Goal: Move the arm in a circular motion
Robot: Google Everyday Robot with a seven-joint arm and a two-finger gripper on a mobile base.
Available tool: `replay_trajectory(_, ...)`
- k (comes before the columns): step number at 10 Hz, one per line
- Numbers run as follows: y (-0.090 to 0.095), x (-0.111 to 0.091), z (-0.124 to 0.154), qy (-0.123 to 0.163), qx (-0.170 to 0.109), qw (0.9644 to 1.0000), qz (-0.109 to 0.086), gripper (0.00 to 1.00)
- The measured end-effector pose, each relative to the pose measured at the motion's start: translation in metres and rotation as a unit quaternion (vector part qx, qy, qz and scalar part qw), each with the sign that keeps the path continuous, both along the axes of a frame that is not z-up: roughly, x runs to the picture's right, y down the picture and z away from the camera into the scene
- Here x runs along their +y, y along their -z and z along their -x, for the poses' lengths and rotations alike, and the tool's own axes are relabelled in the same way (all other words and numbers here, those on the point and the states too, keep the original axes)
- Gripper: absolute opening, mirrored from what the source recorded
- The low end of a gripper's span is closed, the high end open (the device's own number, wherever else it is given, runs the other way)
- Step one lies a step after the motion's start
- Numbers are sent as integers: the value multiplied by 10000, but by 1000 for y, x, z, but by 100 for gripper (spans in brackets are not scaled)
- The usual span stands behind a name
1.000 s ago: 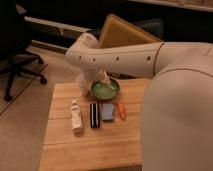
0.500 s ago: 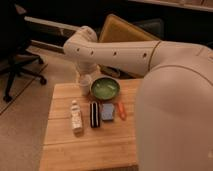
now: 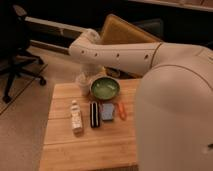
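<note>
The cream-white arm [image 3: 125,55] fills the right side of the camera view. Its thick near segment [image 3: 175,120] rises in the foreground. A tubular link with small dark screw holes runs left to a rounded joint [image 3: 85,46]. From there it drops toward the wooden table's [image 3: 85,150] far left corner. The gripper [image 3: 84,86] hangs there, well above the table and just left of a green bowl [image 3: 105,88]. It holds nothing that I can see.
On the table lie a white bottle [image 3: 75,117], a black bar [image 3: 94,114], a blue pouch [image 3: 107,112] and an orange item [image 3: 121,111]. A black office chair [image 3: 17,47] stands at the left. A tan chair back [image 3: 127,32] is behind the table.
The arm's rounded joint and the long link have moved only slightly. The gripper end has shifted left, away from above the bowl. The table items have not moved.
</note>
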State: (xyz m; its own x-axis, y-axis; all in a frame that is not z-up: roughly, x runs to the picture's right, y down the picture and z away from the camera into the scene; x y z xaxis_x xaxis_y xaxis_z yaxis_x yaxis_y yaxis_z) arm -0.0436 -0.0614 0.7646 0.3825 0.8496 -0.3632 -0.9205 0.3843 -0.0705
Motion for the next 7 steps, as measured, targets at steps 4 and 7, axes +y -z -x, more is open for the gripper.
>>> replay_trajectory(4,-56,-52,48,952,-742,9920,-355,65)
replay_trajectory(7,-61,-32,126,920,-1899,9774,-83,65)
